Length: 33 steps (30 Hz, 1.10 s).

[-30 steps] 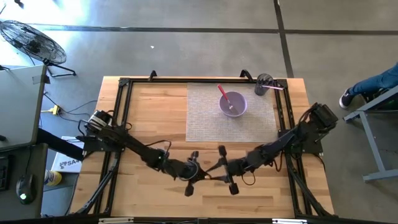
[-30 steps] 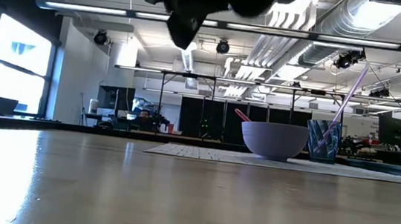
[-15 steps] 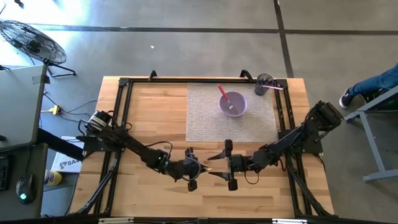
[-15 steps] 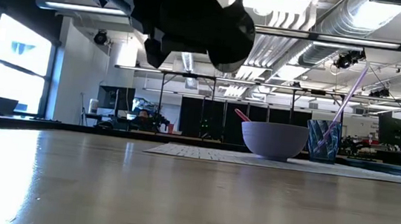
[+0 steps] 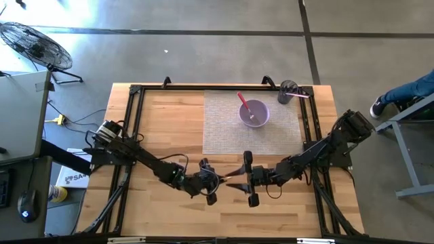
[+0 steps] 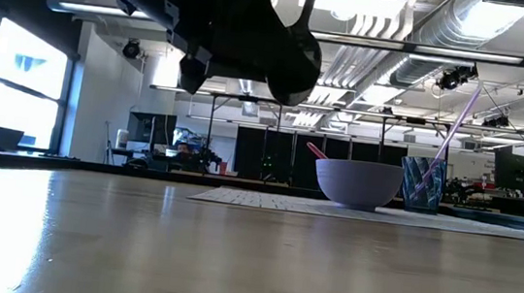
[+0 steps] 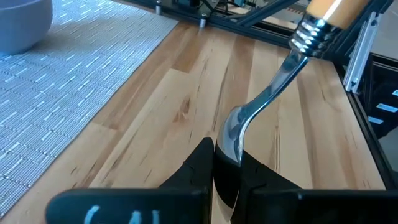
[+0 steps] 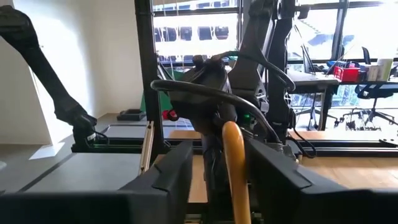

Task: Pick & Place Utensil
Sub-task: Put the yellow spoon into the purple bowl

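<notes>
— Wooden table [image 5: 163, 115], woven mat [image 5: 224, 129] at the far side, purple bowl [image 5: 253, 112] and cup [image 5: 286, 91] on it. Utensil?

— Orange-handled spoon [image 7: 273, 93], up in the air over the near half of the table. Left pincer [image 5: 207, 184] clamped on the metal bowl end; right pincer [image 5: 248, 179] open, fingers flanking the handle [image 8: 235, 168].

— Step in hand?

— Looks like a mid-air handover. Next: close right on the handle, release left, carry toward the mat.

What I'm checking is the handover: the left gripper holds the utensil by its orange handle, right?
No. The left gripper holds the utensil by its metal end, as the left wrist view shows. The orange handle lies between the open right gripper's fingers.
</notes>
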### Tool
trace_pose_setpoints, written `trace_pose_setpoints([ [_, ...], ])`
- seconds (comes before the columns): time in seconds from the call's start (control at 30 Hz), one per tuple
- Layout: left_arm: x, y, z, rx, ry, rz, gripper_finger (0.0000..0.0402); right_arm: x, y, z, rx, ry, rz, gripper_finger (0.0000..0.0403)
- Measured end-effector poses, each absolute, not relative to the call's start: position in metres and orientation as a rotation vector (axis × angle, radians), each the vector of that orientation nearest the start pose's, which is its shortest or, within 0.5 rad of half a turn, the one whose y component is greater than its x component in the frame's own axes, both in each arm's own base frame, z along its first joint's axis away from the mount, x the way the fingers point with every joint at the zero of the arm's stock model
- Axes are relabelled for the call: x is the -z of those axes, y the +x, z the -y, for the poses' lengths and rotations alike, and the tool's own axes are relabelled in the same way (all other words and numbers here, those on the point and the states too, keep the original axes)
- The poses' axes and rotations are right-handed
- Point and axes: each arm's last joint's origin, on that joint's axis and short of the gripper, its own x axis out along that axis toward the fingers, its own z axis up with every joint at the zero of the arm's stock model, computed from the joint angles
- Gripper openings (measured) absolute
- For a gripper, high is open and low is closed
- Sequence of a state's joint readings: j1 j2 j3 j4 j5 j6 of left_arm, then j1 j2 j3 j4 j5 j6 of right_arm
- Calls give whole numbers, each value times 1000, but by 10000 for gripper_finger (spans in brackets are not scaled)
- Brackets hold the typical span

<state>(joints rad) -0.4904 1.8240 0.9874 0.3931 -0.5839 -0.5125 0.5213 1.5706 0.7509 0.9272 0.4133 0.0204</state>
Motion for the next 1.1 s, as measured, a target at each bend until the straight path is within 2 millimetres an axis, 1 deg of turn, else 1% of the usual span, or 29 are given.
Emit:
trace_pose_setpoints([
  [0.3,-178,341,164,-186,-291,-344,12,-240,289,-147,-89,66,100,40],
  [0.37,-178,341,164,-184,-297,-344,12,-240,289,-147,-89,61,100,27],
  [0.5,-179,341,165,-179,-293,-342,26,-240,289,-147,-74,86,100,26],
  [0.57,-179,341,165,-177,-276,-343,45,-240,290,-146,-49,107,98,27],
  [0.67,-183,340,164,-140,-239,-352,81,-240,288,-147,1,133,98,37],
  [0.73,-187,337,164,-105,-209,-382,105,-241,287,-148,67,139,106,38],
  [0.83,-201,324,157,-120,-162,-456,131,-245,282,-148,176,135,123,26],
  [0.93,-219,301,145,-191,-142,-554,145,-252,276,-146,314,156,139,25],
  [1.0,-227,282,140,-253,-141,-625,148,-253,272,-144,466,186,140,25],
  [1.1,-235,254,143,-337,-130,-673,149,-253,267,-138,727,213,135,25],
])
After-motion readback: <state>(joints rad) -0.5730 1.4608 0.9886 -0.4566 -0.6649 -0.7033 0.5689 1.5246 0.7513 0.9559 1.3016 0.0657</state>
